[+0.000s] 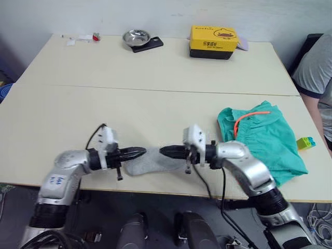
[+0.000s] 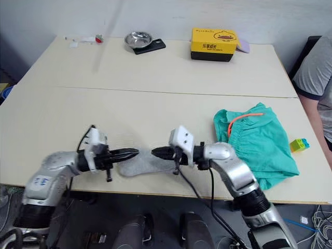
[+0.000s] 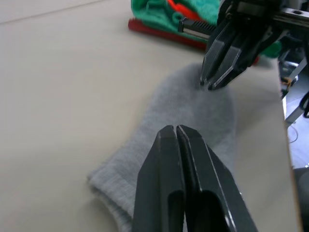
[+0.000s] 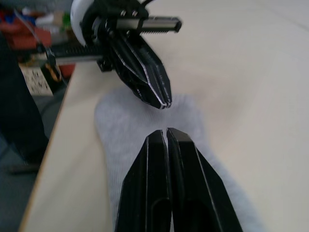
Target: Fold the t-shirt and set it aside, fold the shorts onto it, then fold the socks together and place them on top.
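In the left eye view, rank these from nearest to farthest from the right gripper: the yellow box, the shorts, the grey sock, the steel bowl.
1. The sock, right under the right gripper, near the table's front edge.
2. The shorts, to the robot's right.
3. and 4. The steel bowl at the far edge and the yellow box at far right: too close to call.

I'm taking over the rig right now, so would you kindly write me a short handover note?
Left gripper: shut, tips over the socks' left end.
Right gripper: shut, tips over their right part.
Socks lie flat at the table's front edge.
Shorts sit folded at right, on the red t-shirt, whose edge shows beneath.
Done: t-shirt and shorts.
Left: fold the socks together, place them on the shorts.
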